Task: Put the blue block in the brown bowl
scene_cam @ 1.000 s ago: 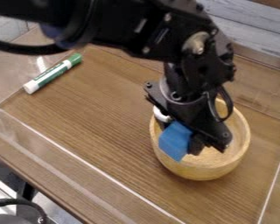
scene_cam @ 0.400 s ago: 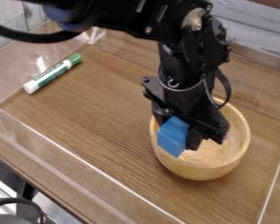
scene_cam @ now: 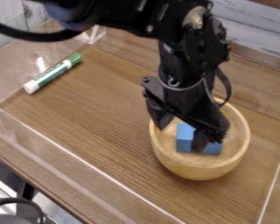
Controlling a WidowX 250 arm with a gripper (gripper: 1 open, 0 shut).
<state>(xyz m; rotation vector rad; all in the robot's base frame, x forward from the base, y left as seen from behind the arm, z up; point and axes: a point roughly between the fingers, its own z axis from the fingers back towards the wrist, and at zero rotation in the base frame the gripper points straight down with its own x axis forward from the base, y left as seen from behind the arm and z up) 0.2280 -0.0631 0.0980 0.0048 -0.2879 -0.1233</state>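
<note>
On the wooden tabletop point(scene_cam: 90, 122), a green-and-white marker point(scene_cam: 52, 73) is seen lying at a slant at the left, well apart from the bowl. To the right, the light-brown wooden bowl point(scene_cam: 174, 163) is set upright, its far side partly covered by the black robot arm point(scene_cam: 195, 52). Inside the hollow, the blue block point(scene_cam: 185, 137) is seen – within the rim, and partly hidden by the gripper point(scene_cam: 192, 131). The pincer is lowered over the bowl with its fingers spread apart; blue is shown both between and beside them. Whether the block is still touched by a finger cannot be told – the view is blocked there.
</note>
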